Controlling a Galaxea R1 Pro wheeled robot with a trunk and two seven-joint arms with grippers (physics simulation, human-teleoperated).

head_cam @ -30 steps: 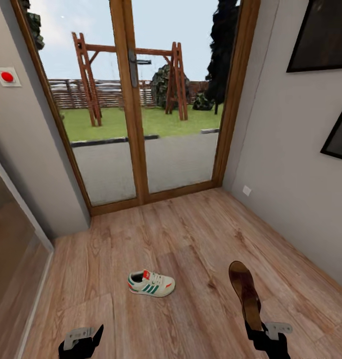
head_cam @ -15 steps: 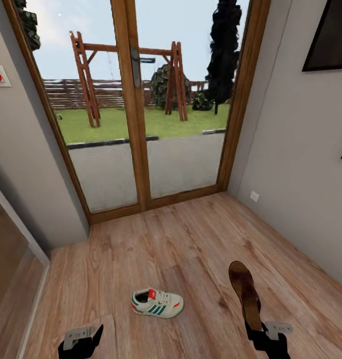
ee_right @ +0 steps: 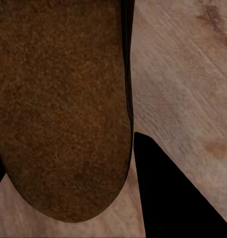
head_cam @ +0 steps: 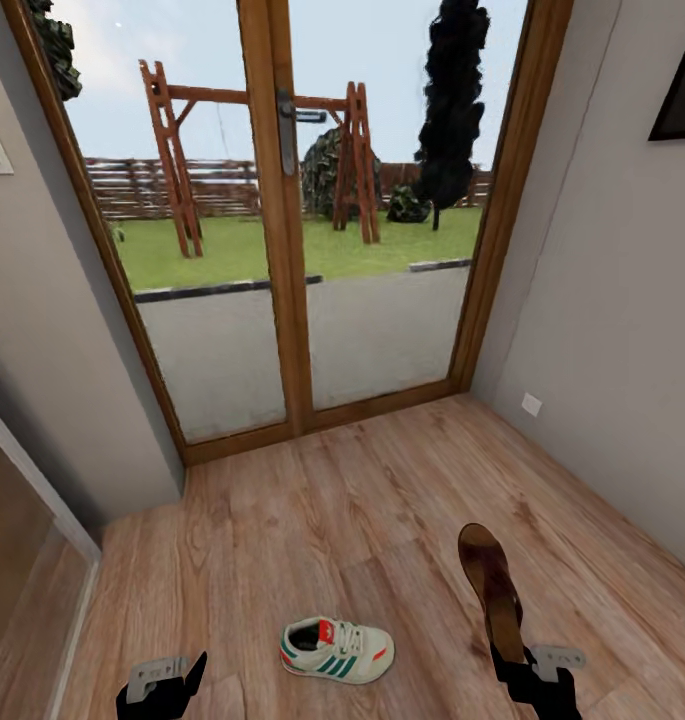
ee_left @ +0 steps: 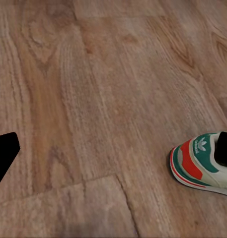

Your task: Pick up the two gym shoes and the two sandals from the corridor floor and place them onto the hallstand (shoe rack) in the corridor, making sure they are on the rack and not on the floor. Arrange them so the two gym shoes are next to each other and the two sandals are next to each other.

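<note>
A brown flat slip-on sandal with a cork-like sole (head_cam: 490, 590) is held clamped at one end in the right pincer (head_cam: 517, 668), its length standing up and away from the pincer above the light brown wood-plank corridor floor (head_cam: 382, 500). It is judged to be light and fairly stiff, so an end grip can be trusted, though some swinging is to be expected while the base moves.

A cream-white low gym shoe with green stripes and red-orange accents (head_cam: 337, 650) lies on the floor between the two pincers, ahead of them and nearer the left pincer (head_cam: 164, 684). Whether the left pincer is open cannot be told; nothing is seen in it. The shoe is judged light, with a soft upper and a firm sole, so it is best taken across the heel collar or the midfoot sides.

Compared with the earlier pictures, the view has advanced: the glass door with wooden frame (head_cam: 292, 220) is seen larger, and the shoe is seen lower and closer to the pincers, while the sandal is held as before.
</note>
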